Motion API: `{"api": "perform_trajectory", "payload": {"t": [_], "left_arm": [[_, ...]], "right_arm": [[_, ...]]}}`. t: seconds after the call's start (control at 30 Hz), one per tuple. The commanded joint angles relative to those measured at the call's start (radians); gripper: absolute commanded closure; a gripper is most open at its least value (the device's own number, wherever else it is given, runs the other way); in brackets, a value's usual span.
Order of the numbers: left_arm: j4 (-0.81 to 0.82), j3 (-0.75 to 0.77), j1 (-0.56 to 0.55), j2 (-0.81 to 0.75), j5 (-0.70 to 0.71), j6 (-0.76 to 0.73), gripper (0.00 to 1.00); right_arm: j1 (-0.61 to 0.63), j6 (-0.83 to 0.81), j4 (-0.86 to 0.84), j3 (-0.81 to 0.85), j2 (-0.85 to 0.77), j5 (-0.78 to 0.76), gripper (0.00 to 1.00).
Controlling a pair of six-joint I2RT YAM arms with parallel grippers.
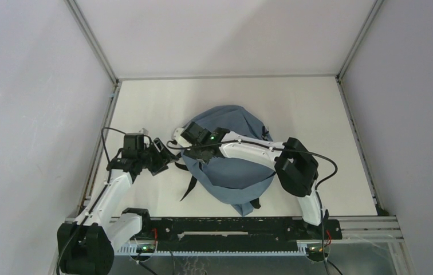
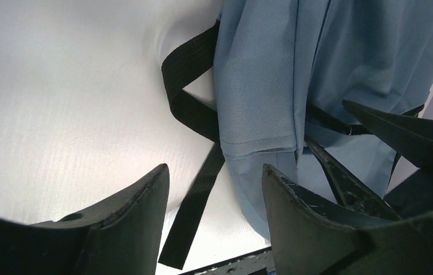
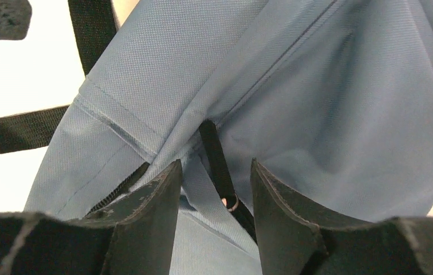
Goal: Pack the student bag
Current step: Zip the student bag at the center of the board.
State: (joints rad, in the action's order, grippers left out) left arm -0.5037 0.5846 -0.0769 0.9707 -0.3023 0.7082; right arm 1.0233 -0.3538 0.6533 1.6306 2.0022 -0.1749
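Bright, soft light washes the table (image 2: 59, 86) white in both wrist views, leaving the jaws dark silhouettes.

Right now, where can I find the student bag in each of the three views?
Top external: the student bag lies at the middle of the table, reaching its near edge.
Left wrist: it fills the upper right.
Right wrist: it fills most of the picture.
Shared landmark: a black strap on the white table at the bag's edge.
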Motion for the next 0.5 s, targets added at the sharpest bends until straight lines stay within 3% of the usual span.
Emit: {"api": "perform_trajectory", "payload": {"t": [0.0, 0.13, 0.23, 0.47], "left_arm": [[0.022, -0.015, 0.007, -0.007, -0.027, 0.0, 0.35], [0.028, -0.019, 0.008, -0.006, -0.029, 0.003, 0.35], [0.033, -0.019, 0.006, -0.003, -0.041, 0.008, 0.35], [0.044, -0.023, 0.006, 0.008, -0.051, 0.01, 0.36]], "right_arm": [[-0.002, -0.014, -0.052, 0.042, 0.029, -0.057, 0.46], [-0.021, 0.029, -0.089, 0.045, 0.034, -0.062, 0.72], [-0.033, 0.06, -0.106, 0.038, 0.023, -0.063, 0.85], [-0.064, 0.133, -0.16, -0.005, -0.039, -0.016, 0.94]]}}
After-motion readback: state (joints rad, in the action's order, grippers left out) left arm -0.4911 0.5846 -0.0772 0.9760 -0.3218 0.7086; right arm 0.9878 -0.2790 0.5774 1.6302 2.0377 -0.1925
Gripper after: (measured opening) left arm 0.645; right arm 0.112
